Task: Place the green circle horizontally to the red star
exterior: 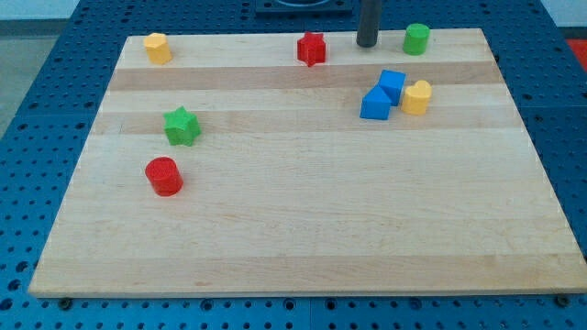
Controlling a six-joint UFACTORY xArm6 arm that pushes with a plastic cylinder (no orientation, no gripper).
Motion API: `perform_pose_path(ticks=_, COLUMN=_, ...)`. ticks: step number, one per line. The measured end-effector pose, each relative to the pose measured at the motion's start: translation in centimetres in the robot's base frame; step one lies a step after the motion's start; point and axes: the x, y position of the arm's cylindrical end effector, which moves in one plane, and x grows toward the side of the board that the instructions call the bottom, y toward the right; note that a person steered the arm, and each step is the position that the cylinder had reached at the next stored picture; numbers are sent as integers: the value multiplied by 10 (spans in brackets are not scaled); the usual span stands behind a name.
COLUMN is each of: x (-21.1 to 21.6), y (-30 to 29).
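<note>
Up near the view's top edge of the wooden desk (303,238), the red star (312,49) serves as the landmark for everything else. My tip (367,44) stands a short way toward the view's right of the red star, at about the same height in the view, touching no block; the dark rod rises from it out of the view's top. There are no jaws on this arm, only the rod, so nothing is being held. The green circle (416,38), a short upright cylinder, sits further toward the view's right of the red star, just beyond my tip and close to the desk's top edge, roughly level with the star and perhaps slightly higher in the view. My tip lies between the red star and the green circle, nearer the circle but apart from it. Below and to the view's right of the red star, two blue blocks (383,94) sit touching each other, one a little higher and further right than the other, and a yellow block (417,96) rests just beside them on their right, touching or nearly so. Far toward the view's left of the red star, near the desk's top left corner, is another yellow block (158,47). Below and left of the red star lies a green star (182,126), and lower still a red cylinder (164,176).
</note>
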Motion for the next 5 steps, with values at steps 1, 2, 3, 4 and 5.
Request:
perform_pose_path(ticks=1, x=0, y=21)
perform_pose_path(ticks=2, x=0, y=45)
perform_pose_path(ticks=3, x=0, y=50)
perform_pose_path(ticks=4, x=0, y=61)
perform_pose_path(ticks=5, x=0, y=68)
